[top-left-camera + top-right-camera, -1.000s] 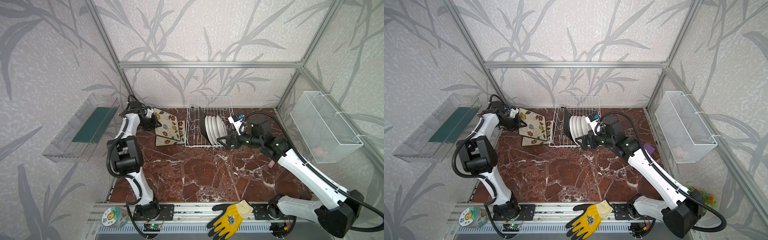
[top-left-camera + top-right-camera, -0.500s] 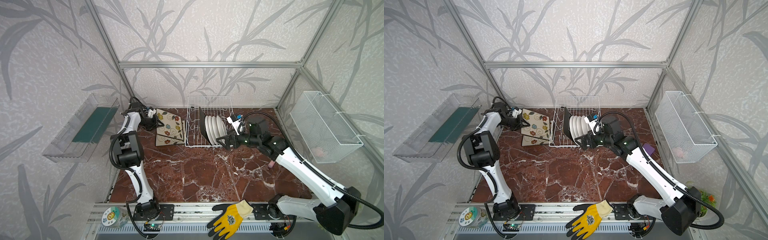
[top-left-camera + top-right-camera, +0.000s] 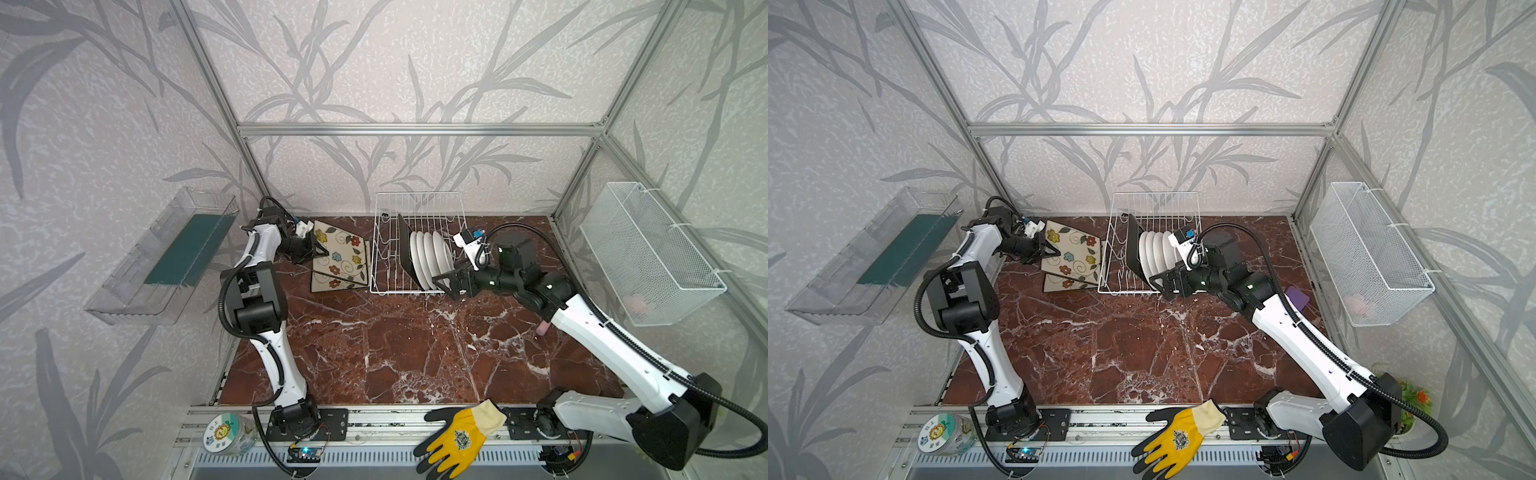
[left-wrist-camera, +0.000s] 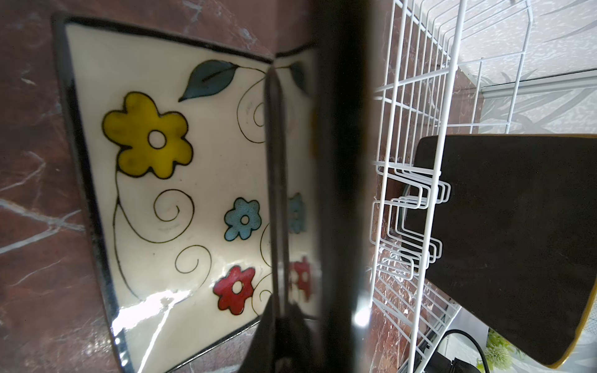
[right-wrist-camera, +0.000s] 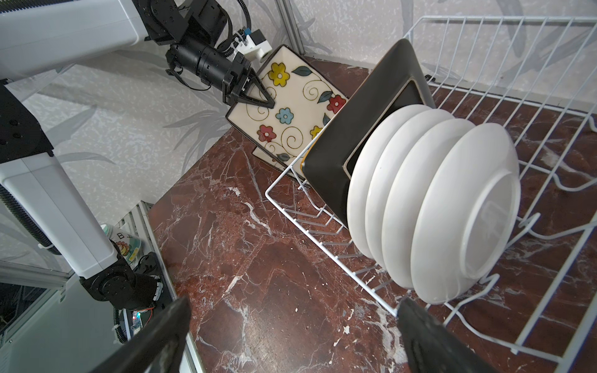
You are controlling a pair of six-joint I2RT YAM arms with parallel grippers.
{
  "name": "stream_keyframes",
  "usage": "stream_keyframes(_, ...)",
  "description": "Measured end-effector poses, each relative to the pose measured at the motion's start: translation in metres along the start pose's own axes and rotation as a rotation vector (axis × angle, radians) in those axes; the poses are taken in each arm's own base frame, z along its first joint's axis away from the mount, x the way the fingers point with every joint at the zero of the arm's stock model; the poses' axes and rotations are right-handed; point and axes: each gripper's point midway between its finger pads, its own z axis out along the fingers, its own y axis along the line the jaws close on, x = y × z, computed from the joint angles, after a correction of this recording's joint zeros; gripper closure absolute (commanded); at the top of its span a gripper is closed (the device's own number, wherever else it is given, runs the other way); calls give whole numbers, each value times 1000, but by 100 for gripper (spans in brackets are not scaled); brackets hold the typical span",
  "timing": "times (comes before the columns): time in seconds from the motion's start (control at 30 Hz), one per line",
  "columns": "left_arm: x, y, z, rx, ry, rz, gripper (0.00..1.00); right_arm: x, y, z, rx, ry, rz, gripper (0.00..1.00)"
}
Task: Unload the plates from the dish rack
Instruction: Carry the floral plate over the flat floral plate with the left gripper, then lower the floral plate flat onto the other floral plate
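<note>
White wire dish rack point(image 3: 417, 193) sits at 12 o'clock on the red-brown marble bench point(image 3: 415, 353). Its prongs keep four round white plates point(image 3: 430, 257) and a black-backed square plate point(image 3: 405, 249) upright. Cream flowered square plates point(image 3: 338, 253) lie stacked at the rack's 9 o'clock, presumably the unload pile. Left tool point(image 5: 269, 103) is pinched closed on the top plate's edge. Right tool point(image 3: 442, 286) is spread wide at the rack's 5 o'clock corner, likely lining up on the nearest round plate. Versus a second ago, the right tool is slightly nearer the rack and the racked plates are unmoved, but the flowered plate in the left tool is lower and nearer the rack.
</note>
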Motion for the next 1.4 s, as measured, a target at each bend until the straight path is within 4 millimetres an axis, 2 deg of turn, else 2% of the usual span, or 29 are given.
stream_keyframes(0.43,1,8,5,32,18,-38,100,1,0,0,1,5,1,1)
stream_keyframes(0.77,3,16,10,21,29,-44,77,2,0,0,2,7,2,1)
stream_keyframes(0.93,6,35,17,-55,49,-56,71,2,0,0,2,8,3,1)
stream_keyframes(1.2,10,53,20,-128,57,-62,57,2,0,-1,2,7,3,1)
stream_keyframes(1.4,15,61,22,-166,70,-78,55,2,0,-1,2,7,3,1)
